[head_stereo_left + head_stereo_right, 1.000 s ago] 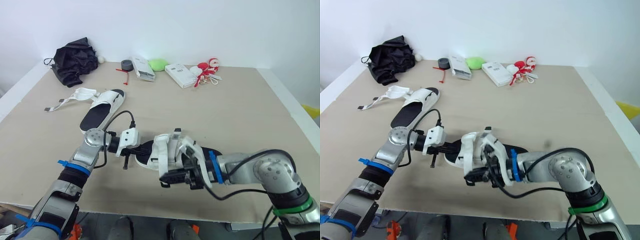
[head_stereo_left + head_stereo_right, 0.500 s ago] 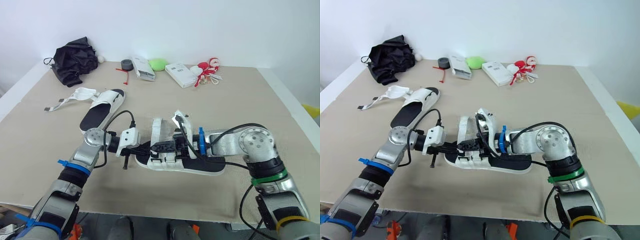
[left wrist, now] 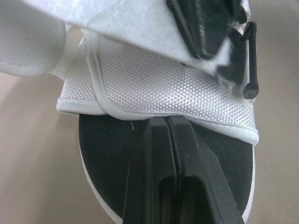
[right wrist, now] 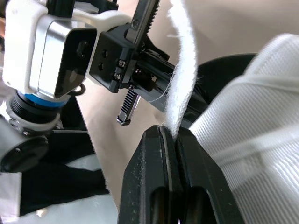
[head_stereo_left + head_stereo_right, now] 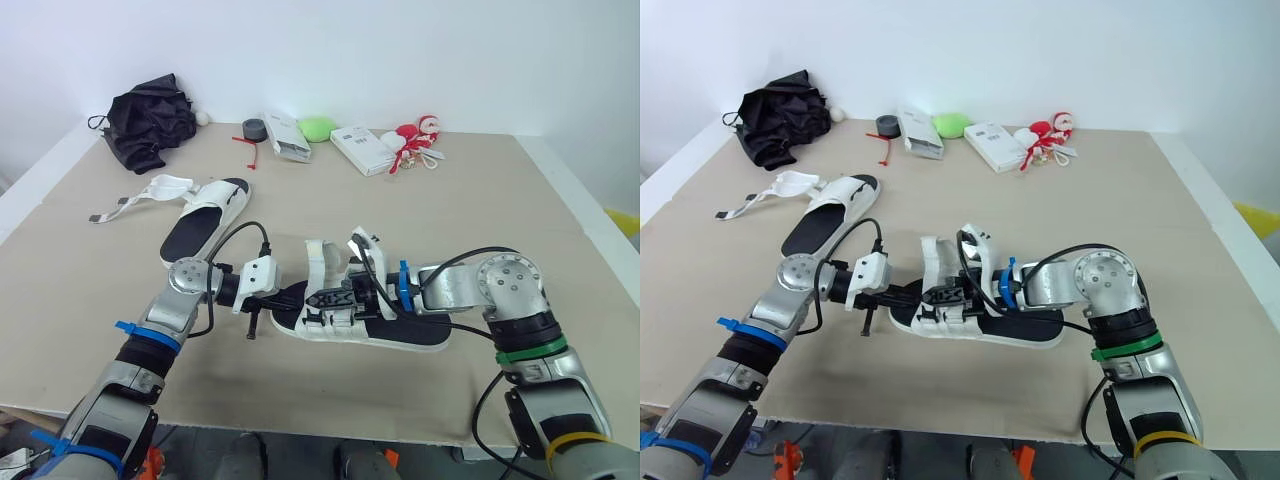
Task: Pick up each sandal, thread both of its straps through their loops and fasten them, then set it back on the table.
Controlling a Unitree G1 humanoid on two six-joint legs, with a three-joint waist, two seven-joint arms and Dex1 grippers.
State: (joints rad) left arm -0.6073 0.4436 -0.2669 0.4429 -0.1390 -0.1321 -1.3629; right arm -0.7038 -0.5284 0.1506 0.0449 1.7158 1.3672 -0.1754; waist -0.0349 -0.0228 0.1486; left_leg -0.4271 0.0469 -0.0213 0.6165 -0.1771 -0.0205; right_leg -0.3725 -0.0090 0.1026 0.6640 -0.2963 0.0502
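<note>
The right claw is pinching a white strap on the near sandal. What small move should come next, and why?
Probably lift the right claw, shut on the fuzzy white fabric strap, slightly to draw it taut toward its loop: the strap stands loose above the white-and-black sandal, and the shut left claw sits at its toe.

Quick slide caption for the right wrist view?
Right gripper pinching the white strap of the sandal.

The beige tabletop (image 5: 500, 210) lies open across its right half and middle. The white open-strapped sandal (image 5: 203, 218) blocks the left; a crumpled black cloth (image 5: 150, 122), white boxes (image 5: 362, 150) and red-white trinkets (image 5: 412, 140) line the far edge.
</note>
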